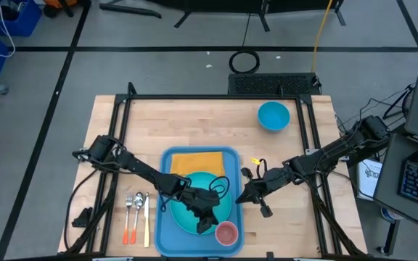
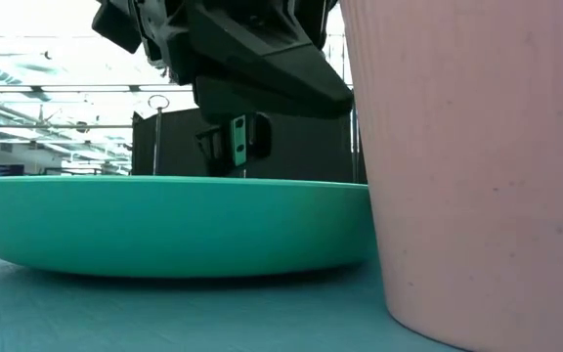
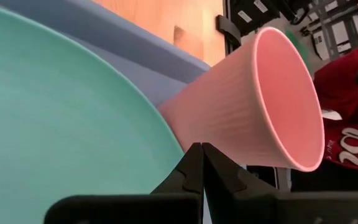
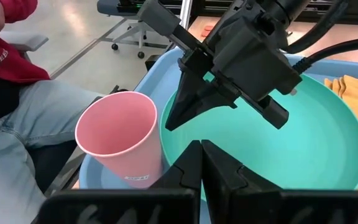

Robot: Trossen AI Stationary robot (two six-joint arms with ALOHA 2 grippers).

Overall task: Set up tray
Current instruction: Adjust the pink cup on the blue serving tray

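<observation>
On the large flat blue plastic tray [image 1: 167,232], a round turquoise plate [image 1: 189,211] and pink ribbed cup [image 1: 226,233] are seen; the left end effector [image 1: 207,225] and right end effector [image 1: 241,198] are clenched, empty.

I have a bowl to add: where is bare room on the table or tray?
Free: the wood between the blue bowl and the tray, and the table's far-left corner. Crowded: the tray holds the napkin, plate and pink cup, with the left gripper above it; cutlery lines its left.

Overhead, tabletop, two wrist close-ups
</observation>
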